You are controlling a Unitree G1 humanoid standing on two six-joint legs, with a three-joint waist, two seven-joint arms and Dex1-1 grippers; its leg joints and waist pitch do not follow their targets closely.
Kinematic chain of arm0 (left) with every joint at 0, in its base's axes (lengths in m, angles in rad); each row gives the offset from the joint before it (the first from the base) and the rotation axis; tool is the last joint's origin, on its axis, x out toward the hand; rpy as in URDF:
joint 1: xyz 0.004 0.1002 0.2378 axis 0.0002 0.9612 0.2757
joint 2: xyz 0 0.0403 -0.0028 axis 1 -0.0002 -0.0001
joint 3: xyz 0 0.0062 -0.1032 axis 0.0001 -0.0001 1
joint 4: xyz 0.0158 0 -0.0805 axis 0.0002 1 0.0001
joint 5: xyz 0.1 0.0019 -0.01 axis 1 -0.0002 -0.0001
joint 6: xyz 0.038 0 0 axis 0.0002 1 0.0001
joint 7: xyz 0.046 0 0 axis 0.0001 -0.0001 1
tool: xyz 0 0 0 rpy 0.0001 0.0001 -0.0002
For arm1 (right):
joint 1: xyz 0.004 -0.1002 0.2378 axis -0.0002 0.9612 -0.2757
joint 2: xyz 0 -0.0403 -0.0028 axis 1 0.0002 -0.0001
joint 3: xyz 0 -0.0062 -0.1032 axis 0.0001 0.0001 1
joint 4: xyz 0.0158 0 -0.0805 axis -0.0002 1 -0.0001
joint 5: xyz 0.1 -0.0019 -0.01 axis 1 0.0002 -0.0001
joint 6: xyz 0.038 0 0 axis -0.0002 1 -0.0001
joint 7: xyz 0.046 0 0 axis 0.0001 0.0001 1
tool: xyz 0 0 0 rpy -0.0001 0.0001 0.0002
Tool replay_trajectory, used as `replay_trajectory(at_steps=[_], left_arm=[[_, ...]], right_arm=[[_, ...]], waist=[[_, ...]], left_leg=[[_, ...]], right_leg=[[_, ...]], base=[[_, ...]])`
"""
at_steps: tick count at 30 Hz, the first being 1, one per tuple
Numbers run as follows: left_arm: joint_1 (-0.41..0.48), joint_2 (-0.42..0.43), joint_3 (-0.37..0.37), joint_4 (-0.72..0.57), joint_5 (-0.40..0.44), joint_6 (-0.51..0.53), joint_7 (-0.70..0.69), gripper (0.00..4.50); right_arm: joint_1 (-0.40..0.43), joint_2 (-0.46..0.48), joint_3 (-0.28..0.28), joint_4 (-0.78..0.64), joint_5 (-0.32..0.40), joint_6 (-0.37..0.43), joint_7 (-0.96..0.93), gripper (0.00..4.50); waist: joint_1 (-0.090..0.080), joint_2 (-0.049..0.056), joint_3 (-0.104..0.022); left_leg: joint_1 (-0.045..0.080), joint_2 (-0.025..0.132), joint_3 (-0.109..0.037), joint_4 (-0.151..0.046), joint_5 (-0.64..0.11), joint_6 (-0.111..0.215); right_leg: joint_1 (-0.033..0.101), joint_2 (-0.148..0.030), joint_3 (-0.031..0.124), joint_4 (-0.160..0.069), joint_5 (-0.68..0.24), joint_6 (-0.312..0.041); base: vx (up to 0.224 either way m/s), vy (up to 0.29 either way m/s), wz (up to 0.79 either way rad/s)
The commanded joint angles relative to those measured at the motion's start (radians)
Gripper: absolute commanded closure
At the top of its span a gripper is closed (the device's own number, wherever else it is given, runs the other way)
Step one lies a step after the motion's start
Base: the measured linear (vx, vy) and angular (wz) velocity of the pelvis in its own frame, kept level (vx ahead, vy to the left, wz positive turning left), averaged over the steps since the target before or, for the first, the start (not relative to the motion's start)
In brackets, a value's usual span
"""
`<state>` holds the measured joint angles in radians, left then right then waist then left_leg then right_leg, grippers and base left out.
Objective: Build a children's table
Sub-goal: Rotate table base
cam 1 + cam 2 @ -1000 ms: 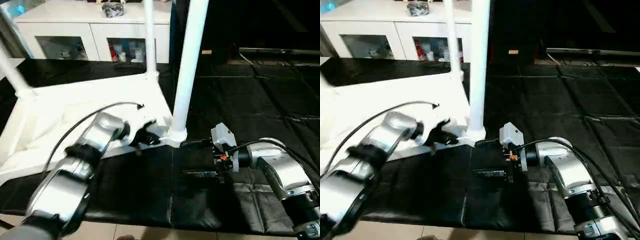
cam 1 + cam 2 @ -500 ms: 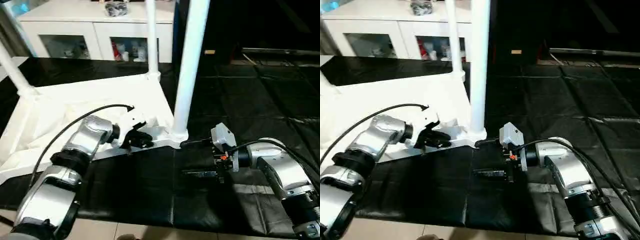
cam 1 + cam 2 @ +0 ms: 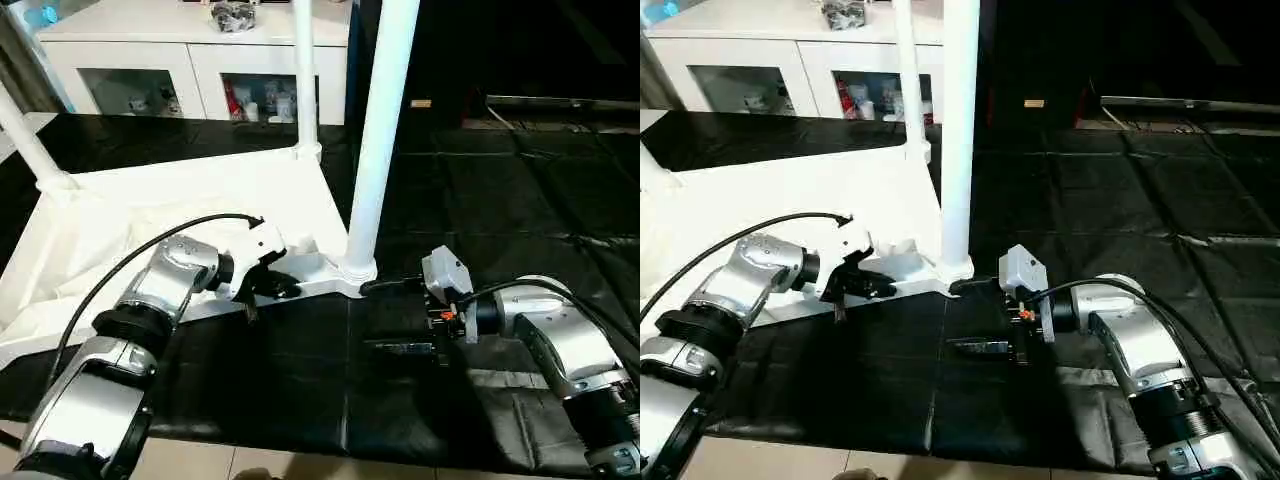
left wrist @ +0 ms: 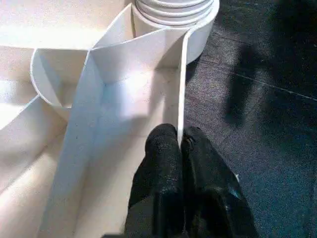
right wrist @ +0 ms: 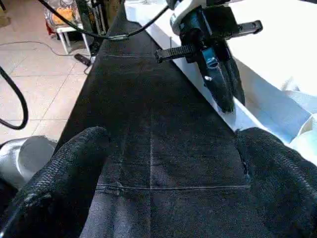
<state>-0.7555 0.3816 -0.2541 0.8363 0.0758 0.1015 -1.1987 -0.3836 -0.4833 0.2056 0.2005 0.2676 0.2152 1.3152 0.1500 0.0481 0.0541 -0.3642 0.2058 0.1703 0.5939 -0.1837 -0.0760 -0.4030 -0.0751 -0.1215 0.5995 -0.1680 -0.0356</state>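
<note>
My forearms (image 3: 150,300) are silver cylinders with black joint bands. A black cable (image 3: 140,250) loops over the left one. My right wrist (image 3: 447,285) carries a grey box with orange spots; my fingers (image 4: 163,168) are textured black.

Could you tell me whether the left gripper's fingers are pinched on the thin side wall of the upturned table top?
Yes, the left gripper has its two black fingers closed on the rim of the table top, near the corner socket.
</note>
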Motion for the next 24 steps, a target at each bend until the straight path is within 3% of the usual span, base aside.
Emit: replay_trajectory(at_steps=[1, 10, 14, 24], left_arm=[[0.003, 0.008, -0.017, -0.009, 0.014, -0.001, -0.011, 4.42], [0.046, 0.039, -0.054, -0.056, 0.010, -0.086, -0.120, 4.42], [0.070, 0.047, -0.051, -0.080, -0.009, -0.072, -0.155, 4.42], [0.112, 0.092, -0.059, -0.131, -0.028, -0.113, -0.238, 4.42]], right_arm=[[0.006, -0.007, 0.006, -0.007, -0.001, -0.006, -0.005, 0.00], [-0.023, 0.011, -0.036, 0.032, 0.021, 0.020, -0.043, 0.00], [-0.028, -0.007, -0.049, 0.041, 0.035, 0.036, -0.025, 0.00], [-0.044, -0.010, -0.039, 0.076, 0.020, 0.018, -0.027, 0.00]], waist=[[0.004, -0.001, -0.078], [0.002, -0.003, -0.079], [0.004, -0.003, -0.078], [0.001, -0.006, -0.079]], left_leg=[[0.004, 0.029, -0.011, -0.060, -0.174, 0.067], [0.003, 0.031, -0.011, -0.061, -0.166, 0.066], [0.006, 0.031, -0.009, -0.060, -0.175, 0.064], [0.004, 0.032, -0.010, -0.062, -0.161, 0.063]], right_leg=[[0.062, -0.081, 0.056, -0.079, -0.258, -0.148], [0.062, -0.081, 0.058, -0.076, -0.239, -0.157], [0.061, -0.083, 0.058, -0.077, -0.262, -0.155], [0.061, -0.084, 0.057, -0.074, -0.276, -0.144]], base=[[0.000, 0.000, 0.00], [0.000, 0.000, 0.00], [0.000, 0.000, 0.00], [0.000, 0.000, 0.00]])
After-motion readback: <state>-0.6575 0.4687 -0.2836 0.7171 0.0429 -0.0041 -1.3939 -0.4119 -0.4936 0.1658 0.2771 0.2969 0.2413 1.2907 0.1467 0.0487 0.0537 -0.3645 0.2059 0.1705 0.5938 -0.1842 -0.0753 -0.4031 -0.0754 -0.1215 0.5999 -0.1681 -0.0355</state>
